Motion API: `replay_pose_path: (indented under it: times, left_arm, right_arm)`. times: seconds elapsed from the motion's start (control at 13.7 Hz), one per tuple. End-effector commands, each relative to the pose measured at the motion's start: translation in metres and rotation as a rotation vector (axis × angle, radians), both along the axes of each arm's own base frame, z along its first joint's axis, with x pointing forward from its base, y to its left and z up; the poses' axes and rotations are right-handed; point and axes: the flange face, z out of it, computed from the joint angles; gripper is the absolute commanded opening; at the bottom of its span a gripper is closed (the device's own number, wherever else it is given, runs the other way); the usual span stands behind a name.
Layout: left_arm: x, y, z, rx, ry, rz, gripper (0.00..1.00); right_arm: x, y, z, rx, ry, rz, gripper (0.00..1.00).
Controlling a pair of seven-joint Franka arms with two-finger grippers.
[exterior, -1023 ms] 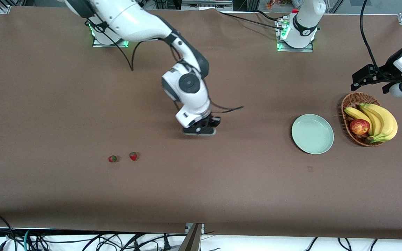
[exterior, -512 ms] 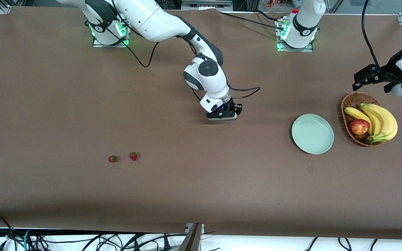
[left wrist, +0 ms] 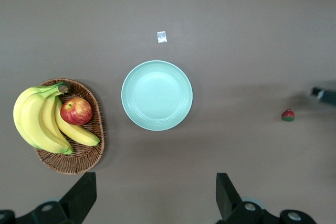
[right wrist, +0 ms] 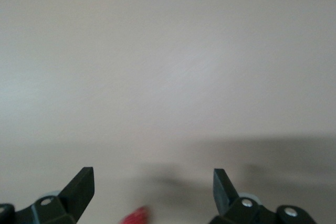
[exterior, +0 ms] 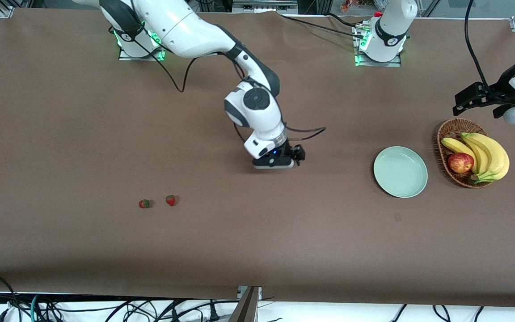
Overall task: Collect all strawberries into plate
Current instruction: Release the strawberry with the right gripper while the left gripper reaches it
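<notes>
**Desk:** What blocks the table [exterior: 284,241]?

**Photographer:** The right arm [exterior: 204,33] slants down from the frame's top edge to mid-frame. Its right gripper [exterior: 280,162] sits low over the cloth with fingers spread, and a strawberry [left wrist: 287,115] lies just beside it. A second strawberry [exterior: 170,200] and a third strawberry [exterior: 144,204] lie lower in the frame, toward the right arm's end.

**Desk:** And at the left arm's end?

**Photographer:** The plate [exterior: 400,172] lies flat beside the basket [exterior: 452,129], which is heaped with bananas [exterior: 490,154] and an apple [exterior: 460,163]. The left gripper [exterior: 459,103], fingers wide, hangs near the basket's upper rim. Bare cloth runs between the right gripper and the plate, and across the frame's lower band.
</notes>
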Motion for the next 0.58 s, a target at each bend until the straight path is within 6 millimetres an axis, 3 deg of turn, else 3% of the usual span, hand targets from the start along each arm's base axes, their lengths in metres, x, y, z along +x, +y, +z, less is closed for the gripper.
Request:
replay_pose_path:
  times: [0.0,0.15,0.29,0.51]
  left_arm:
    - [0.003,0.001,0.005,0.025,0.007,0.005,1.00]
    - [0.009,0.000,-0.008,0.025,0.024,0.035,1.00]
    - [0.034,-0.004,-0.051,0.027,0.088,0.033,1.00]
    - [0.057,-0.026,-0.113,0.017,0.184,0.042,1.00]
  right_arm:
    - [0.060,-0.082,0.013,-0.096,0.037,0.075,1.00]
    - [0.094,-0.148,0.012,-0.176,0.101,0.133,1.00]
    - [0.126,-0.227,0.014,-0.219,0.164,0.178,1.00]
    - [0.149,-0.304,0.022,-0.256,0.220,0.198,1.00]
